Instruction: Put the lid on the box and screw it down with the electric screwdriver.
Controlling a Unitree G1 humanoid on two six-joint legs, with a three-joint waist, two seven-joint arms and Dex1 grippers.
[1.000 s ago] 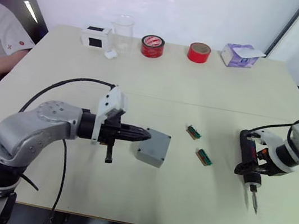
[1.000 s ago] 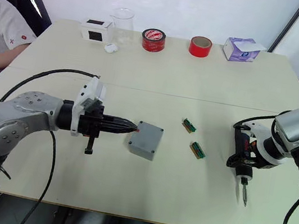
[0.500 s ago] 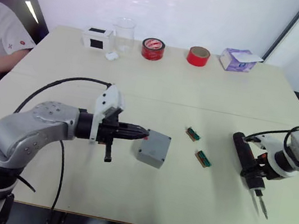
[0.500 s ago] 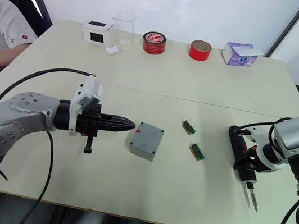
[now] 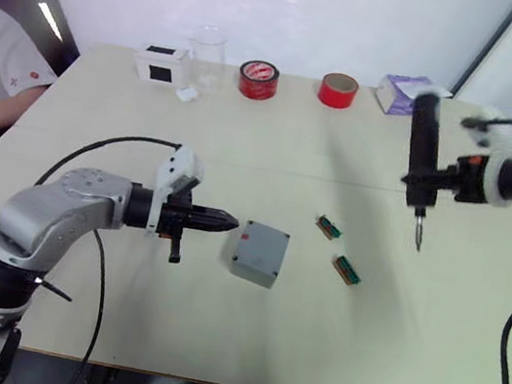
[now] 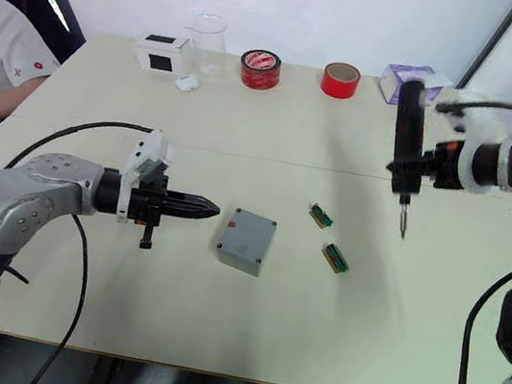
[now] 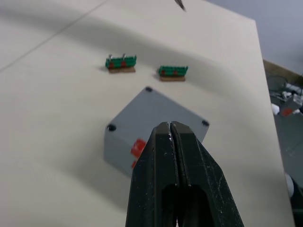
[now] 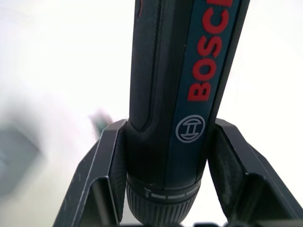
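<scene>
Electric screwdriver (image 5: 421,153) raised; box (image 7: 151,123) red-marked.

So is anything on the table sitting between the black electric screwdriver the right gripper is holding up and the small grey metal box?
Yes. Two small green-and-brown pieces lie on the table between the raised black electric screwdriver and the small grey metal box; nothing else does.
</scene>
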